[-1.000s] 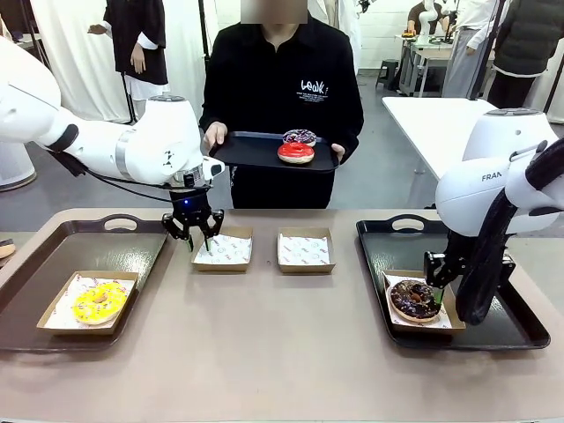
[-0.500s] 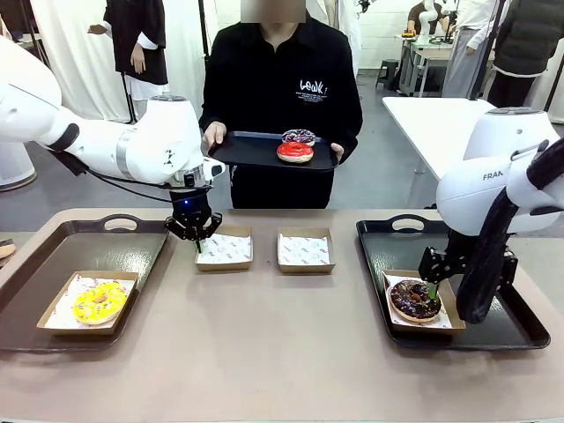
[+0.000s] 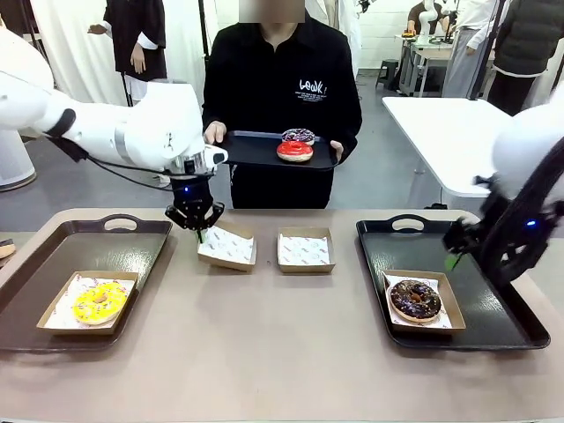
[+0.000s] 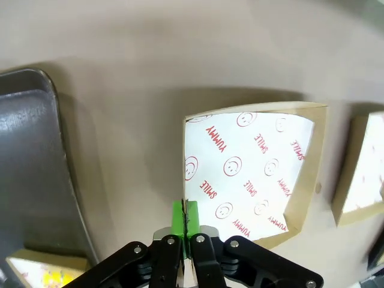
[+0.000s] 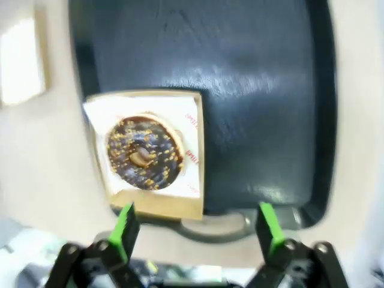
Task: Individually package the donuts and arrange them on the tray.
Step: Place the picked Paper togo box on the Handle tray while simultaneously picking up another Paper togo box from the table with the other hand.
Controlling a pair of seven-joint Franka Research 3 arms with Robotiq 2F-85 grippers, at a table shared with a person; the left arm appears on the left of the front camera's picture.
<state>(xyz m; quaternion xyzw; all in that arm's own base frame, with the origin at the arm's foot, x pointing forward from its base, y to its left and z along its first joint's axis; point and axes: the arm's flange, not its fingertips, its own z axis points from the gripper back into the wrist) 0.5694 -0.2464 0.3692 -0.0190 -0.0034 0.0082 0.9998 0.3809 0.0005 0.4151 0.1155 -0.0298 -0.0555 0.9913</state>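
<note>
My left gripper (image 3: 196, 231) is shut on the near-left rim of an empty paper-lined box (image 3: 226, 247), which sits tilted with that side raised. In the left wrist view the green pads (image 4: 179, 217) pinch the box's wall (image 4: 183, 156). My right gripper (image 3: 454, 257) hangs open above the right tray (image 3: 493, 308); its fingers (image 5: 125, 225) stand wide apart beyond and to the right of the boxed chocolate donut (image 5: 144, 153), not touching it. A yellow donut (image 3: 99, 302) lies boxed on the left tray (image 3: 53, 242). The person holds a black tray (image 3: 251, 152) with a red donut (image 3: 294, 151) and a sprinkled purple donut (image 3: 299, 136).
A second empty box (image 3: 305, 250) sits at the table's middle back, just right of the held one. The chocolate donut (image 3: 416, 300) occupies the right tray's near left. Bare table lies in front between the two trays.
My left gripper shut on the empty box's rim and tipped that side up. My right gripper opened fully and pulled up and to the right, away from the chocolate donut's box.
</note>
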